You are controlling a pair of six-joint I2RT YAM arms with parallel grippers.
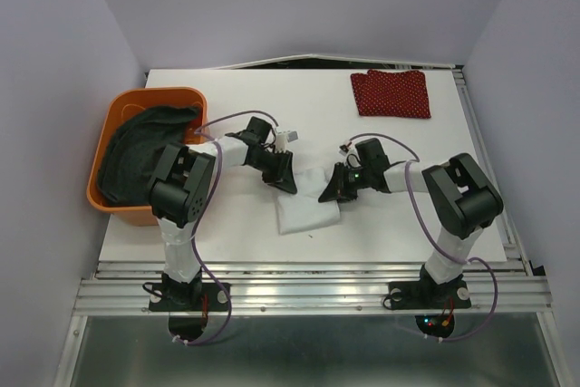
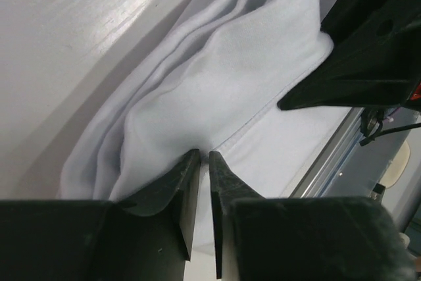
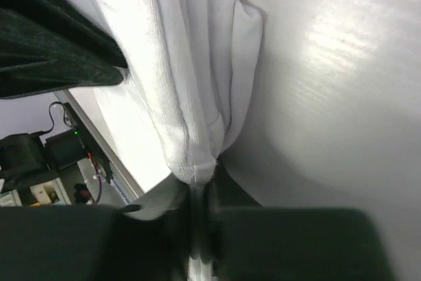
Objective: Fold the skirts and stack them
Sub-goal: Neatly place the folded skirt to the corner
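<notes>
The white skirt (image 1: 304, 215) lies bunched on the table between the two arms. My left gripper (image 1: 288, 186) is slightly open at its left edge; in the left wrist view the gripper (image 2: 204, 156) sits at a fold of the white skirt (image 2: 230, 70). My right gripper (image 1: 328, 195) is shut on the right edge, and in the right wrist view the gripper (image 3: 202, 185) clamps a thick gathered fold of the white skirt (image 3: 177, 83). The red skirt (image 1: 391, 93) lies folded at the back right. The dark grey skirt (image 1: 136, 151) sits in a heap in the basket.
The orange basket (image 1: 154, 94) stands at the table's left edge, next to the left arm. The table's front rail (image 1: 308, 269) runs just below the white skirt. Each wrist view shows the other gripper close by, dark, at its upper edge.
</notes>
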